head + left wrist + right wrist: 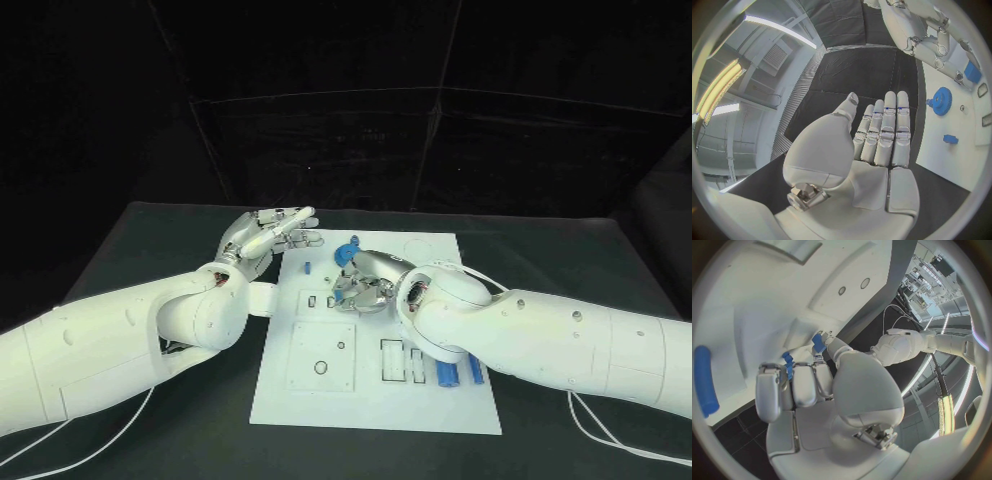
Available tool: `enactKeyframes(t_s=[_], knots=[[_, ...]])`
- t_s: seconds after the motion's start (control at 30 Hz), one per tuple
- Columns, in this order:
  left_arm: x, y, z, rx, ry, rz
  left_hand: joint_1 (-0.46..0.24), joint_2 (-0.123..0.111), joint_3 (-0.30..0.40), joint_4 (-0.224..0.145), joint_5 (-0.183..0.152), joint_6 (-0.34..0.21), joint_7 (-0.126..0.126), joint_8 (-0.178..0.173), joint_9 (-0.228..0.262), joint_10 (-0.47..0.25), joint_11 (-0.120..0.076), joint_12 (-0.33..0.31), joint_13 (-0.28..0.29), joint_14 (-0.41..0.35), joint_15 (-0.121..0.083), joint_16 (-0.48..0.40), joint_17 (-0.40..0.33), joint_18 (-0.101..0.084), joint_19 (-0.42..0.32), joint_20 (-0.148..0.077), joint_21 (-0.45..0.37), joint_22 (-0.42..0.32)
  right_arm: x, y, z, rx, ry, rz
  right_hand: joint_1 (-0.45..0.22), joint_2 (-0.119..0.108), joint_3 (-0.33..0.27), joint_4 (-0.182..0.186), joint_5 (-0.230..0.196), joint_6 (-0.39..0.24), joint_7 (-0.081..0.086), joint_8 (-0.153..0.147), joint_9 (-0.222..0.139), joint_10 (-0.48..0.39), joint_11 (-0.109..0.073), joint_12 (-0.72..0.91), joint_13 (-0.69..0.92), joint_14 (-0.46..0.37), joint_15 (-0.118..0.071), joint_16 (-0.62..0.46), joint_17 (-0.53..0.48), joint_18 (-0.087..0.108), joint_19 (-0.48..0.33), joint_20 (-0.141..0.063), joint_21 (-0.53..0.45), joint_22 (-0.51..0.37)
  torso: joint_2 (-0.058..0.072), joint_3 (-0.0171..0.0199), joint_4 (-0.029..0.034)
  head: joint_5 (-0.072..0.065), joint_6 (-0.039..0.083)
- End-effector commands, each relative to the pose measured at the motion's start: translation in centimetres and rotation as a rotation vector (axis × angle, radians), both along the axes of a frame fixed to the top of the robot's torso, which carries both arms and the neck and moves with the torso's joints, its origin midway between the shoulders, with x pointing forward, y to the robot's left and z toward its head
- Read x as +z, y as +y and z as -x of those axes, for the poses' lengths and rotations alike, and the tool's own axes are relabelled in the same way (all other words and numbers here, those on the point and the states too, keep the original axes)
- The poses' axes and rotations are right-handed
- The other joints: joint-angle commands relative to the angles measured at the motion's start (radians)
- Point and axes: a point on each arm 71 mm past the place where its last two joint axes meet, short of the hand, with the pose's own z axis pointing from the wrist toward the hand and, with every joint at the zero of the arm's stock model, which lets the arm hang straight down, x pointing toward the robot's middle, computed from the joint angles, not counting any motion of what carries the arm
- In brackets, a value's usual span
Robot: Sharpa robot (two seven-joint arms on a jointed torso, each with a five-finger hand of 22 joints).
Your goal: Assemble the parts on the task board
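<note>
The white task board [372, 395] lies in the middle of the black table. My right hand [366, 282] hovers over the board's far half with its fingers curled around a small blue part [819, 343], also seen from the left wrist [972, 72]. A blue gear [346, 250] stands on the board just beyond that hand, showing as well in the left wrist view [941, 101]. My left hand [268, 235] is stretched flat and holds nothing [879, 135]; it floats beside the board's far left corner. Another small blue piece [951, 139] sits on the board near it.
Two blue cylinders [447, 373] [475, 370] lie on the board's near right side, under my right forearm; one shows in the right wrist view [706, 380]. Several empty slots and a round hole [320, 367] mark the board's near half. Black table [159, 240] surrounds the board.
</note>
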Motion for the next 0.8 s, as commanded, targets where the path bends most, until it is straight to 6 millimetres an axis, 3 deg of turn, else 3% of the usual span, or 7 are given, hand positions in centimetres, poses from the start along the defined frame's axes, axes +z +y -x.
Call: enactKeyframes(t_s=[0.03,0.57,0.7,0.8], knots=[[0.14,-0.15,-0.01,-0.015,-0.009,0.007,0.000,0.013,-0.001,-0.006,-0.006,0.009,0.001,-0.005,0.000,0.008,0.001,-0.002,0.000,0.008,0.001,-0.003,0.001,0.007,0.007,-0.003,-0.001,-0.001,-0.22,0.06,-0.07,0.012,-0.008,0.030,-0.005,0.002,0.007,0.000,0.003,0.007,0.000,0.001,0.001,-0.006,-0.002,-0.003,0.000,0.016,-0.004,-0.002,-0.001,-0.017,0.017,-0.007,-0.004,0.032,-0.001,0.0001,-0.0005,0.001,-0.002],[0.10,-0.18,-0.05,-0.018,-0.006,0.007,0.000,0.014,-0.001,-0.007,-0.006,0.010,0.001,-0.006,0.000,0.010,0.000,-0.003,0.000,0.010,0.000,-0.003,0.002,0.007,0.008,-0.004,-0.001,-0.001,-0.87,0.12,0.09,0.017,0.005,0.055,-0.010,-0.007,0.007,0.000,0.006,0.003,0.002,-0.002,0.000,-0.008,0.000,-0.005,-0.002,0.016,-0.003,-0.003,-0.002,-0.017,0.016,-0.006,-0.005,0.031,0.000,0.0002,0.0001,0.001,-0.009],[0.09,-0.16,-0.06,-0.018,-0.005,0.007,0.000,0.014,-0.001,-0.007,-0.006,0.010,0.001,-0.006,0.000,0.010,0.000,-0.003,0.000,0.010,0.000,-0.003,0.002,0.007,0.008,-0.004,-0.001,-0.001,-0.92,0.02,0.10,0.020,0.002,0.062,-0.017,-0.018,0.006,0.000,0.007,-0.006,0.005,-0.008,-0.001,-0.012,0.002,-0.009,-0.006,0.016,-0.001,-0.004,-0.003,-0.017,0.016,-0.005,-0.006,0.030,-0.001,0.0001,-0.0008,0.001,-0.011],[0.08,-0.12,-0.07,-0.017,-0.005,0.006,-0.001,0.014,-0.001,-0.007,-0.006,0.011,0.001,-0.006,0.000,0.010,0.000,-0.003,0.000,0.010,0.000,-0.003,0.002,0.007,0.008,-0.004,-0.001,-0.001,-0.98,-0.04,0.20,0.022,-0.001,0.065,-0.027,-0.037,0.004,0.002,0.041,-0.015,0.009,-0.015,0.000,-0.017,0.006,-0.014,-0.011,0.015,0.002,-0.005,-0.006,-0.017,0.015,-0.002,-0.007,0.028,0.000,0.0001,-0.0007,0.001,-0.012]])
